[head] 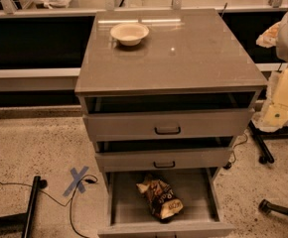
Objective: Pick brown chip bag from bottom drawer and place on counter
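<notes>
The brown chip bag lies crinkled on the floor of the bottom drawer, which is pulled far out, the bag about in its middle. The counter is the cabinet's glossy grey-brown top. My gripper shows as pale cream parts at the right edge of the camera view, beside the cabinet's right side and higher than its top. It is well above and to the right of the bag and holds nothing that I can see.
A round cream bowl stands at the counter's back left. The two upper drawers stand partly open. Blue tape cross and cables lie on the floor at left. Chair legs stand at right.
</notes>
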Motion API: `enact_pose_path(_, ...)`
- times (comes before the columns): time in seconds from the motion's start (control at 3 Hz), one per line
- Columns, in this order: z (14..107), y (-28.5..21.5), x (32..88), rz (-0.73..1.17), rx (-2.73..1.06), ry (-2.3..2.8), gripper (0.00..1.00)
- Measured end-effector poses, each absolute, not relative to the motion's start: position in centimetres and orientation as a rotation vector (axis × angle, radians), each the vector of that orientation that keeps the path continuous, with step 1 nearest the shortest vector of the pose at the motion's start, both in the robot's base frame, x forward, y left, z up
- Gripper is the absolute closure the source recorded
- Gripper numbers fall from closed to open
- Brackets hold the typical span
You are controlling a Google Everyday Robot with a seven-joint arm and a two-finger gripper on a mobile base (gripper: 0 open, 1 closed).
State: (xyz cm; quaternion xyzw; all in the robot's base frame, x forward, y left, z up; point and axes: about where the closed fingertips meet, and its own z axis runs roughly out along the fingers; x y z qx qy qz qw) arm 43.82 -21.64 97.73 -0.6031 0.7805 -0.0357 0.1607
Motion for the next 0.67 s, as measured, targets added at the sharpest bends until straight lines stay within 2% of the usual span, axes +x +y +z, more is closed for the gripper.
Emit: enact_pose_path(0.67, 95.0, -22.1, 44.3, -0.059, -1.678, 2.228, 0.0)
